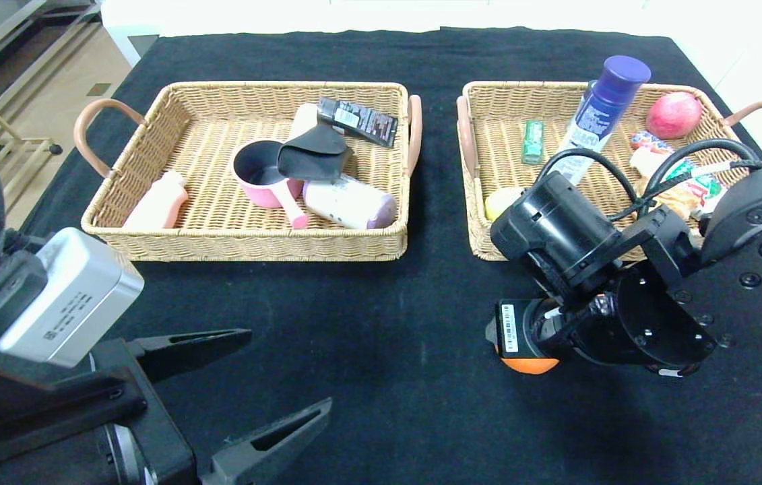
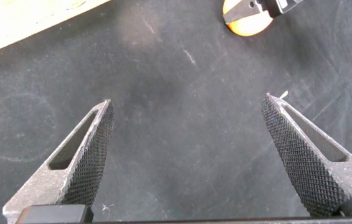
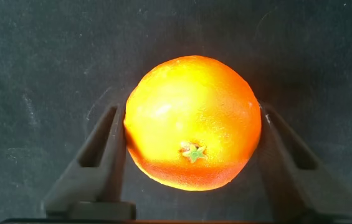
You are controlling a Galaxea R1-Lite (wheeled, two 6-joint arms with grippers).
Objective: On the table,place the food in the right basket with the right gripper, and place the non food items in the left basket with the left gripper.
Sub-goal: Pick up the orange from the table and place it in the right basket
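The right hand (image 3: pixel 191 158) is low on the desk (image 1: pixel 381 377), in front of the right basket (image 1: pixel 482 249). Its two fingers (image 3: pixel 98 165) sit on each side of the orange (image 3: pixel 193 121) and press on its round sides. So the hand is pinching the orange, which rests on the black cloth, near the front and a bit right of the middle.

To do this step well, I think the hand should squeeze softly but firmly, right across the fat middle of the orange. A round fruit can pop out if it is held too high or too low. Then it should go straight up first, high enough to pass over the near wall of the basket. The tall blue bottle (image 1: pixel 599 114) leans in that basket, so a free spot away from it looks safest.

The left hand (image 2: pixel 188 158) waits near the front left with its fingers spread wide and nothing between them. The left basket (image 1: pixel 111 232) holds the pink saucepan (image 1: pixel 266 176).
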